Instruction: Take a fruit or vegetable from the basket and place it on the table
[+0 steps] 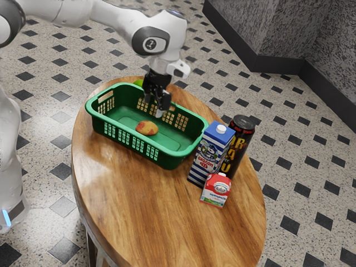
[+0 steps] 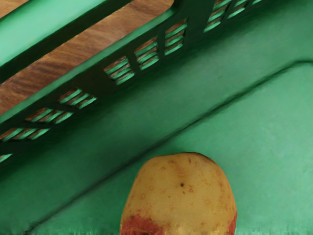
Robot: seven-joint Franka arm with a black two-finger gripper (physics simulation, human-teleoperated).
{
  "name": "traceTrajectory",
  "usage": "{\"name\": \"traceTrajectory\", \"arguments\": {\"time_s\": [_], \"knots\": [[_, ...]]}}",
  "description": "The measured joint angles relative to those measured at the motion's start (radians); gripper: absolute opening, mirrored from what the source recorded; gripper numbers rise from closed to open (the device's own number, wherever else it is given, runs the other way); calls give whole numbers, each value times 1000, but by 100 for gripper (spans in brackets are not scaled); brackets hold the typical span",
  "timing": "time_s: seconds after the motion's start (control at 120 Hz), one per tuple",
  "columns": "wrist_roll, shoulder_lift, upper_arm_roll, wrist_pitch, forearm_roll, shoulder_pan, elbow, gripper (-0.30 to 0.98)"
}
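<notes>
One small red-and-white carton (image 1: 216,191) with a white cap stands nearest on the round wooden desk (image 1: 139,206). Just behind it is a taller blue-and-white striped carton (image 1: 208,153), also white-capped, and beside that, toward the exterior view's right, a black can (image 1: 241,146) with yellow lettering. All three are upright.

Toward the exterior view's left, the striped carton stands beside one end of a green plastic basket (image 1: 114,120), a rectangular one with slotted sides. A yellowish-brown potato (image 1: 147,128) with red patches lies on the basket's floor. The wrist view looks down at its rounded, speckled end, with the basket's slotted wall near it.

The black claw (image 1: 156,109) reaches down over the basket, near the potato and closer to the far side. Its two fingers are apart, with nothing clamped between them. A white robot arm (image 1: 111,12) carries it in from the exterior view's upper left.

At the basket's far rim, a bright green thing (image 1: 138,83) is partly hidden; which side of the rim it lies on is unclear. Beyond the desk spreads a speckled floor (image 1: 300,167) with dark diamonds, then a grey wall (image 1: 345,44).
</notes>
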Motion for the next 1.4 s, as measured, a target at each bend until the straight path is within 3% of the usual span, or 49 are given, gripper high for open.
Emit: {"name": "traceTrajectory", "arguments": {"time_s": [0.392, 0.542, 0.908, 1.208, 1.4], "knots": [[208, 12, -1, 111, -57, 21, -79, 68], [255, -47, -1, 125, -70, 23, -150, 68], [329, -11, -1, 162, -97, 28, -201, 67], [362, 4, 1, 207, -104, 27, -203, 38], [370, 8, 2, 235, -115, 27, -202, 36]]}}
